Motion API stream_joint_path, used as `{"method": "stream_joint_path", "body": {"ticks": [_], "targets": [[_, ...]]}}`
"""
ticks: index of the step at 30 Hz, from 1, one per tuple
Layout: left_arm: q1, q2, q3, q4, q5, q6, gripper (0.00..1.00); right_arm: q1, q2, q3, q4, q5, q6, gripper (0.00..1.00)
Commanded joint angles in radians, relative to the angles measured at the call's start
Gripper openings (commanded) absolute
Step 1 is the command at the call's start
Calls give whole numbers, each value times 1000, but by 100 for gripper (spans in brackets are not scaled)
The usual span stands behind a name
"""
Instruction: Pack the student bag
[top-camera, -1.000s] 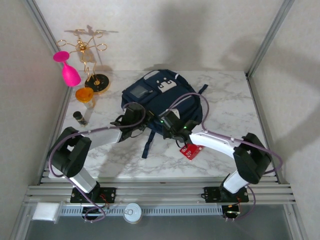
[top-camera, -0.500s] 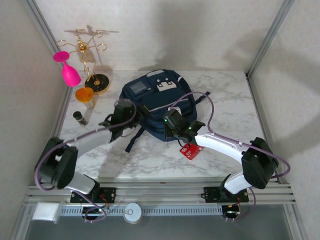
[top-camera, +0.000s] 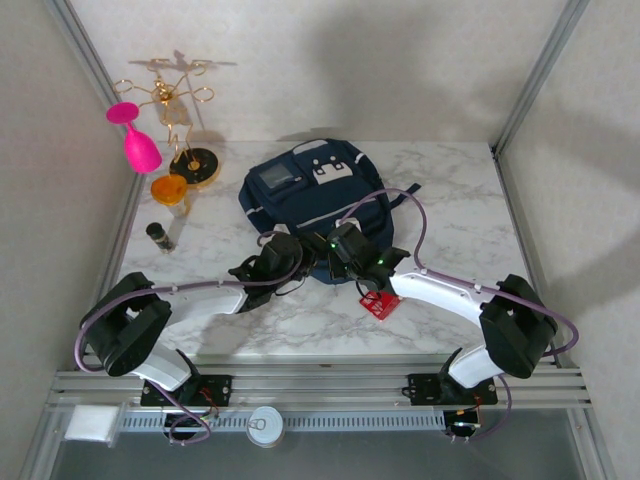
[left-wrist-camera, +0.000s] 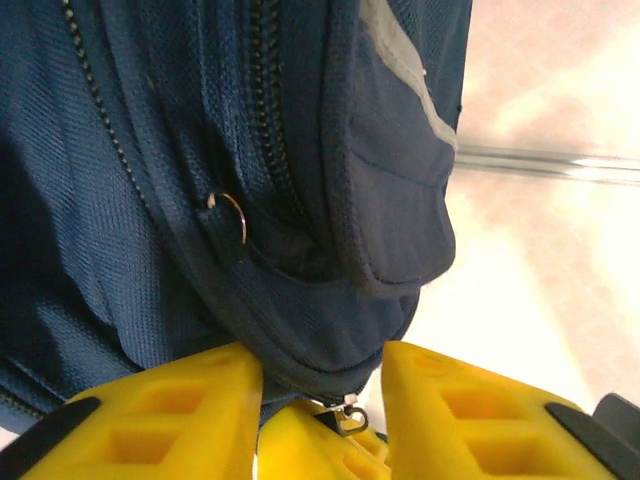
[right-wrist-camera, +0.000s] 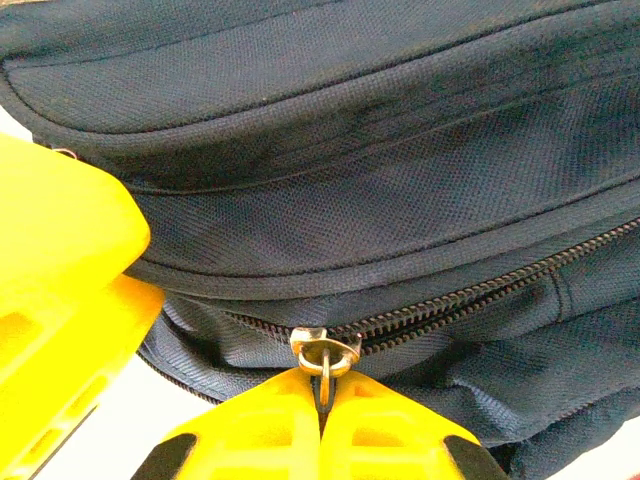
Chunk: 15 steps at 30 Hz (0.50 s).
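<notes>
Left gripper (top-camera: 284, 259) is now sitting at the near edge of the student bag (top-camera: 310, 190), having swung in from the bag's left flank half a second back. Bag itself is lying where it was. Its yellow fingers (left-wrist-camera: 170, 410) are straddling the bag's near corner, fabric touching both. Squeezing or not: cannot tell. Right gripper (right-wrist-camera: 322, 385), just beside, is clenching the metal zipper pull (right-wrist-camera: 325, 352). Red card (top-camera: 380, 303) is lying under the right arm. Bag is resting mid-table (top-camera: 470, 210), grey patch up. Far left, pink glass (top-camera: 137, 140) is hanging inverted from a gold rack (top-camera: 175, 100).
</notes>
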Motion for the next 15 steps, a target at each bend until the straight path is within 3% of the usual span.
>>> {"method": "stream_joint_path", "body": {"ticks": [1,6,11,15], "targets": [[-12,-10,11,-26,-149,-56,29,5,-38,-23,20,24,-15,0],[-6,-32,-41,-41,-209,-67,1,-15,-32,-8,-11,53,-26,0],[58,-131,-58,-208,-275,57,0,-37,-77,-23,-63,97,-47,0],[189,-203,-74,-289,-191,227,0,-101,-91,-29,-102,118,-43,0]]}}
